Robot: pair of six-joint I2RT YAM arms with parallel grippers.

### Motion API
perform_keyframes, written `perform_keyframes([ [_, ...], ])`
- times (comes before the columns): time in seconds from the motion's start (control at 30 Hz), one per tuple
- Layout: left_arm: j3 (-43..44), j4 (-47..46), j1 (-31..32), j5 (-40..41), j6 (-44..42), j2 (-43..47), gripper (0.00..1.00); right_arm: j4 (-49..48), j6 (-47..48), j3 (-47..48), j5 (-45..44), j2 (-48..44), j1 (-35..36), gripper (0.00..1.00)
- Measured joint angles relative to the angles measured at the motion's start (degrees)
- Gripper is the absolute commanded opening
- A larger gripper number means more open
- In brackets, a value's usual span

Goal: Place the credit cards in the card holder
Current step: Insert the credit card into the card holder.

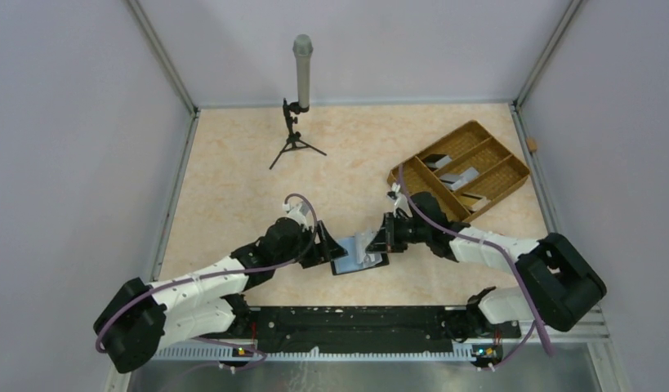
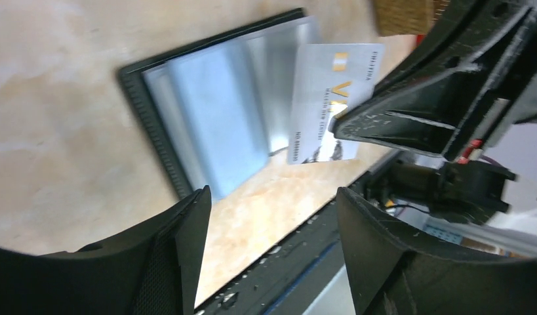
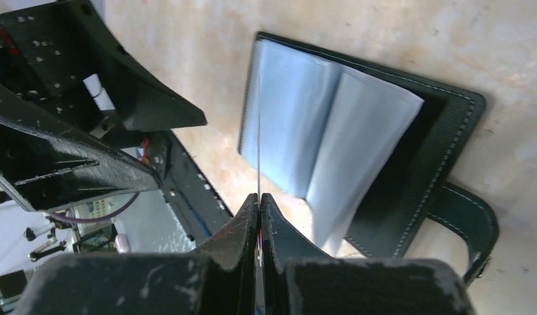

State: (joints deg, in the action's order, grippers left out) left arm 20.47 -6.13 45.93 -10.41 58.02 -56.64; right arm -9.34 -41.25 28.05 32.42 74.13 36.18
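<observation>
Jaws of the right gripper (image 3: pixel 259 199) pinch a silver credit card (image 2: pixel 321 98) edge-first over the open card holder (image 3: pixel 452 125) (left gripper (image 2: pixel 272 195) gapes, empty).

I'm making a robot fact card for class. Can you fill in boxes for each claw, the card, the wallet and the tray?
left gripper: open, holding nothing, next to the card holder
right gripper: shut on a silver credit card
credit card: held on edge over the open card holder
card holder: lying open on the table, blue sleeves showing
tray: far right, more cards inside
</observation>
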Motion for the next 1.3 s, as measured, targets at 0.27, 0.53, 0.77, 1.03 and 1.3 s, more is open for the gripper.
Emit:
perform_keyframes([
  [0.27,0.07,5.79,-0.57,4.39,0.57,-5.07,0.72,-0.17,0.26,0.00,-0.63,6.73,-1.11,0.00],
  [0.53,0.96,6.34,-1.03,5.09,0.59,-8.61,0.66,-2.40,0.02,0.00,0.33,9.62,-1.79,0.00],
  [0.77,1.07,4.28,-1.20,4.70,0.61,-10.82,0.55,-4.63,-1.46,0.00,1.33,11.28,-1.84,0.00],
  [1.03,1.29,2.99,-1.27,3.85,0.59,-12.79,0.49,-6.64,-5.01,-1.07,1.66,13.77,-1.86,0.00],
  [1.3,1.55,2.67,-1.27,3.65,0.57,-13.77,0.44,-6.49,-6.58,-1.51,0.59,13.86,-1.84,0.00],
])
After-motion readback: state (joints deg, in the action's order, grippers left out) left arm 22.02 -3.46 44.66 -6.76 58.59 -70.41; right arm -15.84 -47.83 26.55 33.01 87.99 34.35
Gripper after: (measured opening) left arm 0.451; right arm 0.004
